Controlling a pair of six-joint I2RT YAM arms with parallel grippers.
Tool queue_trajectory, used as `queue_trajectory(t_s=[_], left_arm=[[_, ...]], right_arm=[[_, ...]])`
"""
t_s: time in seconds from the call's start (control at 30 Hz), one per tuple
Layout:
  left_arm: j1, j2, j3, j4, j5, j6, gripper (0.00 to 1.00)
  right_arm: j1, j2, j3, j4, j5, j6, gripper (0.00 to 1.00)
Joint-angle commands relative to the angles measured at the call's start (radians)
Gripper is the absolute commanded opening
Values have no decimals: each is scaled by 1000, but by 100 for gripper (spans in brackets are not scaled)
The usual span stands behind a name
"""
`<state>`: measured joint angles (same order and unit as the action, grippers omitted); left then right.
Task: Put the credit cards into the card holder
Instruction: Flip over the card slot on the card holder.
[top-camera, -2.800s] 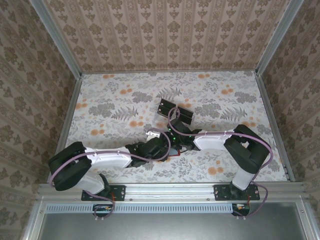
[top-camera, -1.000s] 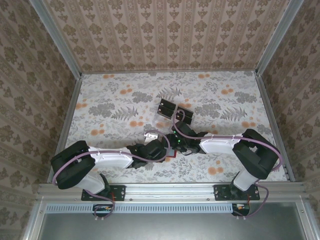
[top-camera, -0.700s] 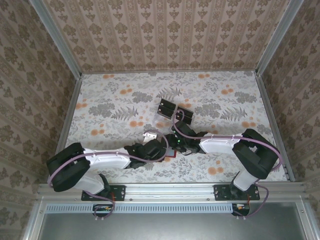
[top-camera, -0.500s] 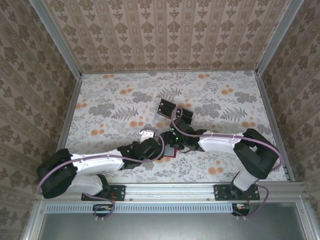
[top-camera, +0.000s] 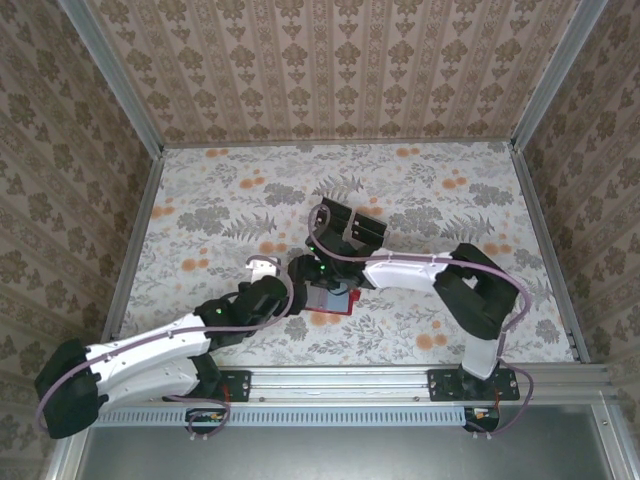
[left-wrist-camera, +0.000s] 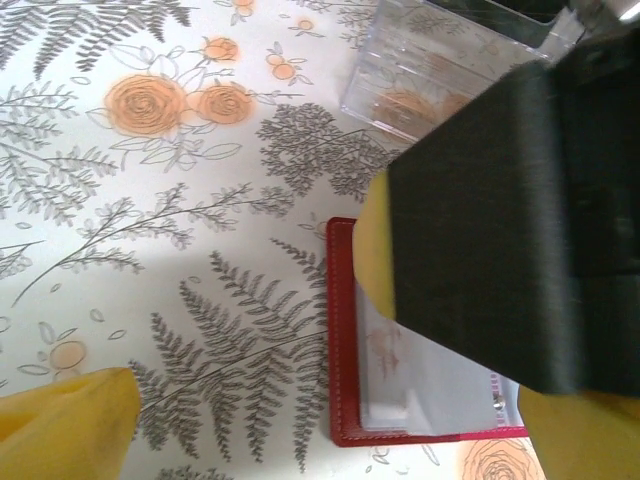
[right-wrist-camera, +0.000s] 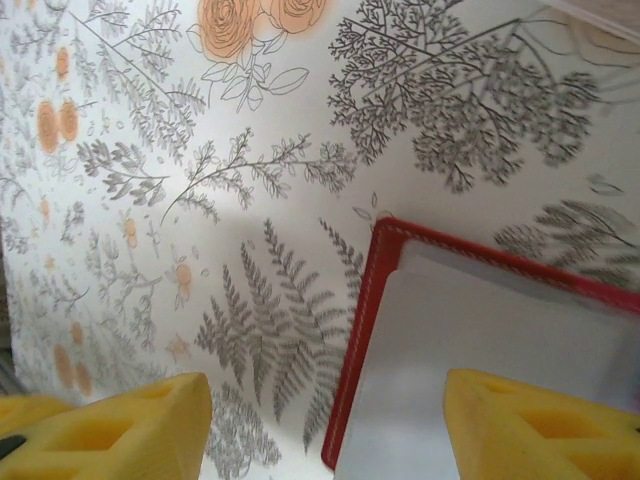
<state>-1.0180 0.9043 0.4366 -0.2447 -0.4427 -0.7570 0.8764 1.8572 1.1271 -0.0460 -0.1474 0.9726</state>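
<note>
The small red folding wallet with greyish pockets (top-camera: 332, 302) lies open on the floral-printed tablecloth (top-camera: 220, 200), near the middle front, its far edge under the right gripper (right-wrist-camera: 325, 430) in the overhead view. From the left wrist, that gripper's black body hides much of the wallet's inner face. A pale card (left-wrist-camera: 400, 400) sits tucked in a pocket, its print too faint to read.

The right gripper's yellow foam fingers are spread, one over cloth and one over the wallet, pinching nothing. The left gripper (left-wrist-camera: 325, 432) has its fingers spread wide (tips cut off at the frame's corners), with nothing held.

Just behind, black-and-pale credit cards (top-camera: 336, 214) stand at a clear plastic box (left-wrist-camera: 430, 85) — whether they are inside it, I cannot tell.
</note>
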Motion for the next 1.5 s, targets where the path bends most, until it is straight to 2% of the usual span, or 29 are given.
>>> queue_trajectory(t_s=[0.0, 0.2, 0.4, 0.6, 0.67, 0.8, 0.97, 1.17, 1.47], left_arm=[[28, -47, -13, -28, -7, -14, 100], [61, -71, -24, -39, 21, -21, 100], [79, -70, -18, -48, 28, -16, 100], [106, -60, 6, -72, 52, 0, 100], [131, -44, 22, -85, 75, 10, 100], [193, -12, 59, -116, 131, 43, 100], [271, 45, 118, -139, 212, 97, 100], [298, 100, 158, -138, 246, 120, 100], [300, 119, 153, -127, 263, 117, 100]], right_arm=[[12, 75, 57, -85, -27, -25, 64], [9, 63, 119, -133, -46, -87, 64], [-21, -72, 124, -141, -77, -178, 64], [-88, -211, 135, -340, 9, -410, 64], [-104, -230, 153, -439, 83, -530, 63], [-113, -223, 174, -580, 208, -726, 61], [-113, -171, 185, -659, 406, -849, 50], [-113, -87, 198, -659, 467, -900, 43], [-114, -5, 225, -654, 548, -928, 43]])
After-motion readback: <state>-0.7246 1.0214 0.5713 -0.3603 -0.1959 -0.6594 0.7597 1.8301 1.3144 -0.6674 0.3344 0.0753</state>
